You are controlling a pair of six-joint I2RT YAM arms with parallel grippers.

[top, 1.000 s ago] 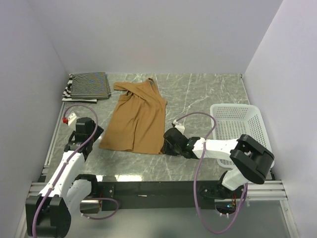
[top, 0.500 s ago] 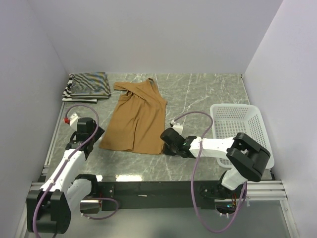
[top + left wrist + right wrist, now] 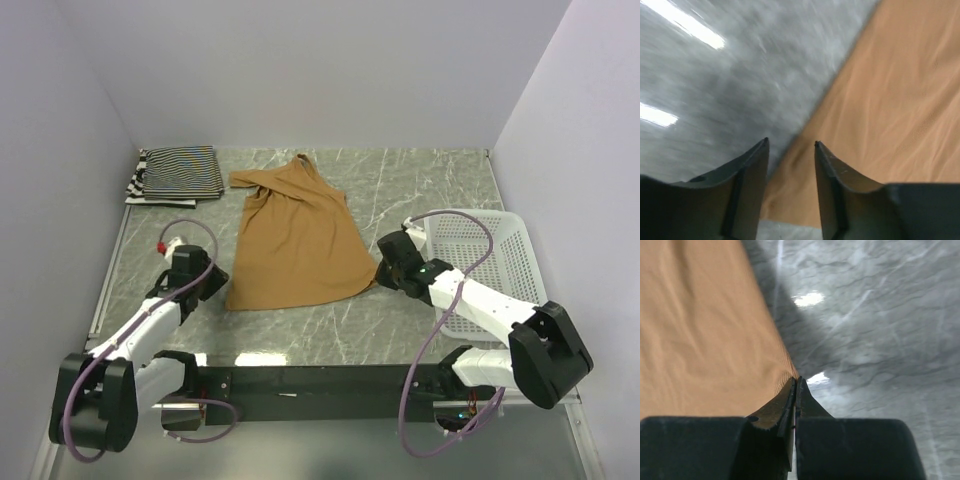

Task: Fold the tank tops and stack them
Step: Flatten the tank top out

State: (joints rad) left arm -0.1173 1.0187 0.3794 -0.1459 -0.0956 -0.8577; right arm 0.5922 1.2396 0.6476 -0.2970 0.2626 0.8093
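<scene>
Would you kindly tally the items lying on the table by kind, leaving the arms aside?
Striped tank tops: 2 (thin-striped top over wide-striped top)
Tan tank top: 1
White basket: 1
Total: 4

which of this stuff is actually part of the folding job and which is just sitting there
Part of the job:
tan tank top, spread flat
folded striped tank tops, back left
right gripper, shut on the tan top's corner
left gripper, open over its hem

Just lying about:
white basket, on the right
</scene>
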